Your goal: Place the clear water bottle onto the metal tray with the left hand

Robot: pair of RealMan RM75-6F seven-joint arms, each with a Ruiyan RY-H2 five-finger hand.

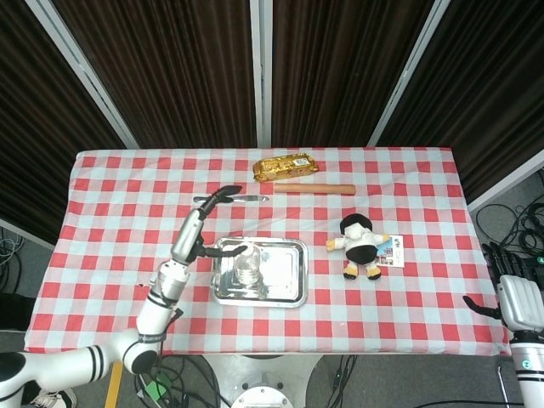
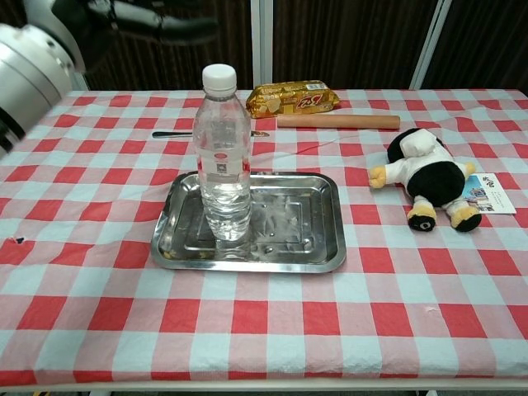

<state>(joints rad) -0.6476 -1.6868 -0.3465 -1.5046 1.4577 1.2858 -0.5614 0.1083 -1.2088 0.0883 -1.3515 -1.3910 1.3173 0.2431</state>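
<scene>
The clear water bottle with a white cap stands upright on the left part of the metal tray; from above, the bottle shows on the tray. My left hand is raised above and to the left of the bottle, fingers spread, holding nothing; the chest view shows the hand at the top left. My right hand hangs off the table's right edge, well away from the tray, its fingers open and thumb out.
A plush toy lies right of the tray beside a small card. Behind the tray lie a knife, a wooden rolling pin and a gold snack pack.
</scene>
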